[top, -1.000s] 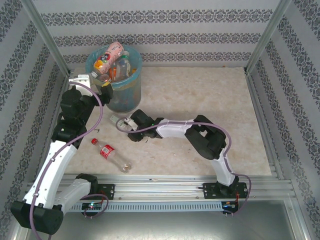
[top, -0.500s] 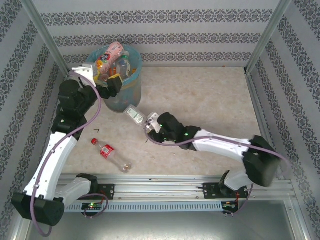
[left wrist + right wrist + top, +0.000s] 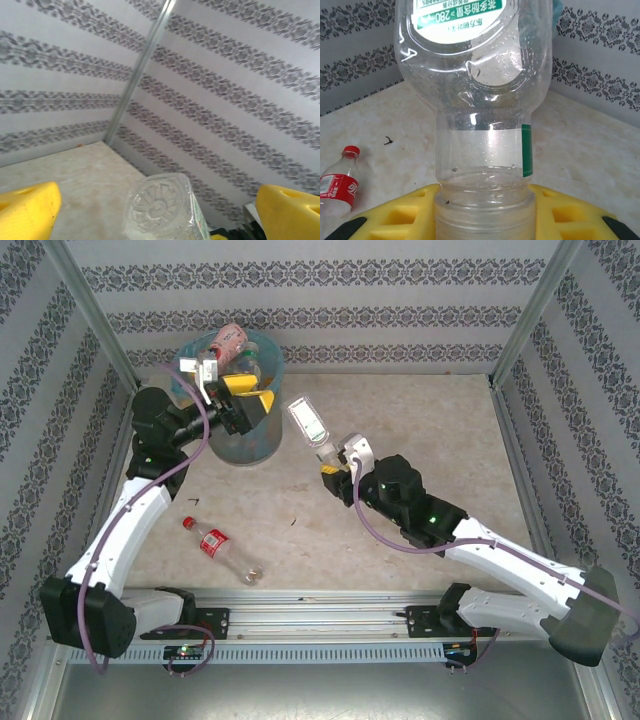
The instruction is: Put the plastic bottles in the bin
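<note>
Top external view: clamps a clear bottle (image 3: 308, 420) at the neck with the right gripper (image 3: 330, 456), lifted off the table (image 3: 430, 420), base tilted toward the bin (image 3: 255, 447) but apart from its rim. Hovers with the left gripper (image 3: 252, 396) at the bin mouth, jaws fully apart, holding nothing. Several bottles inside the bin, a pink bottle (image 3: 230, 338) on top; one red-labelled bottle (image 3: 218, 545) lying on the table near the left arm. Probably the carrying step; next calls for handing the bottle over to the open left gripper, which takes it to the bin.

Left wrist view: yellow fingers (image 3: 27, 207) wide apart, a clear bottle base (image 3: 159, 210) between them, touching neither; cannot tell which bottle.

Right wrist view: pinches the clear bottle (image 3: 480, 100) tightly at its neck. Pale marble-like tabletop, patterned walls (image 3: 320, 320), metal posts (image 3: 85, 310) at the corners.
</note>
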`<action>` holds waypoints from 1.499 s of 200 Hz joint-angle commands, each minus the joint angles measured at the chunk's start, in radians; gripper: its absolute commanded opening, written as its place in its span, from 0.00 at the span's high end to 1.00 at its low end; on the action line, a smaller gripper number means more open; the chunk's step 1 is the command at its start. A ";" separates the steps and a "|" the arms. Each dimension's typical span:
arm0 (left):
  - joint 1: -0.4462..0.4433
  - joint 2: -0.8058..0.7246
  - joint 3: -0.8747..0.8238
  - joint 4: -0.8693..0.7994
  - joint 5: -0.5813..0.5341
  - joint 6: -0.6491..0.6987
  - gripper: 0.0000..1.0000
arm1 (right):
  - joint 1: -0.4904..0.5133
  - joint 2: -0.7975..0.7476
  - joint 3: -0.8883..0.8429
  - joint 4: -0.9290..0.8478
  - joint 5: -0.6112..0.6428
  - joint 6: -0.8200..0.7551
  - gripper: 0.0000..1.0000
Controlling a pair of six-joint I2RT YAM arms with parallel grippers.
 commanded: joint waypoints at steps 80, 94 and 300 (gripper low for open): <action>-0.109 0.053 0.053 -0.019 0.113 -0.004 0.22 | 0.001 0.077 0.152 0.095 -0.102 -0.020 0.82; -0.109 0.053 0.053 -0.017 0.097 -0.009 0.29 | 0.002 0.085 0.152 0.100 -0.104 -0.021 0.82; -0.058 0.178 0.671 -0.798 -0.804 0.641 0.63 | -0.037 0.070 0.060 0.132 0.075 -0.026 0.02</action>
